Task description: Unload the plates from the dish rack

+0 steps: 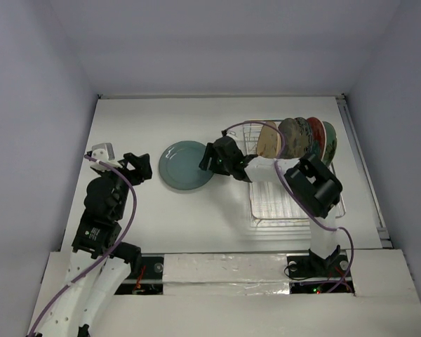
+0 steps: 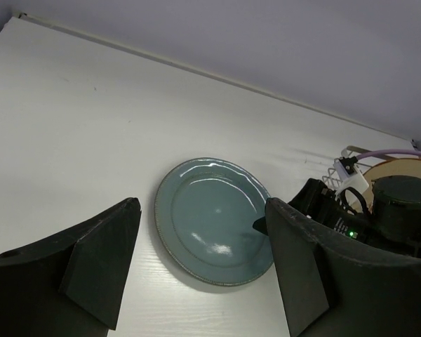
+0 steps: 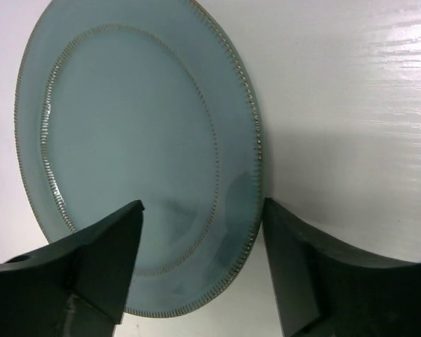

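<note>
A teal plate (image 1: 186, 166) lies flat on the white table, left of the dish rack (image 1: 295, 205). My right gripper (image 1: 210, 160) is open at the plate's right edge, and in its wrist view its fingers straddle the beaded rim of the teal plate (image 3: 133, 147) without closing on it. My left gripper (image 1: 137, 168) is open and empty, just left of the plate, which shows between its fingers (image 2: 214, 221). Several plates stand upright at the rack's far end: cream (image 1: 268, 139), grey-brown (image 1: 295, 137), red (image 1: 315, 137) and pale green (image 1: 329, 144).
The right arm's elbow (image 1: 314, 186) hangs over the rack's near half. White walls enclose the table at the back and both sides. A purple cable loops from the right wrist over the cream plate.
</note>
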